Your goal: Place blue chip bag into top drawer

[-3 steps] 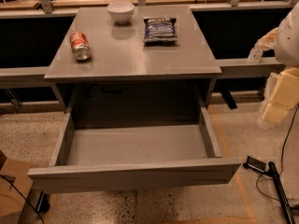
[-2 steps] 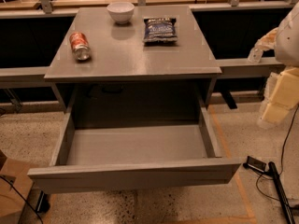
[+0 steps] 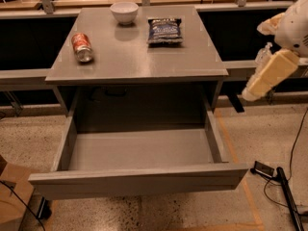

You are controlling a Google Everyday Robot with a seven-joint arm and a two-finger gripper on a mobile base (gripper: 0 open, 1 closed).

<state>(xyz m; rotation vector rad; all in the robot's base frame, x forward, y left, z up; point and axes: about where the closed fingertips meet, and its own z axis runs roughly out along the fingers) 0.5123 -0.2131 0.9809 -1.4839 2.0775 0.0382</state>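
The blue chip bag lies flat on the grey table top, at the back right of centre. The top drawer is pulled wide open below the table's front edge, and nothing lies on its grey floor. My gripper, a cream-coloured piece on the white arm, hangs in the air to the right of the table. It is level with the table's front edge, apart from the bag and the drawer, and it holds nothing that I can see.
A red soda can lies on its side at the table's left. A white bowl stands at the back, left of the bag. Dark benches flank the table. A black cable and stand lie on the floor at right. A cardboard box is at lower left.
The arm with my gripper has moved to the left, closer to the table's right side. The bag, can, bowl and drawer have not moved.
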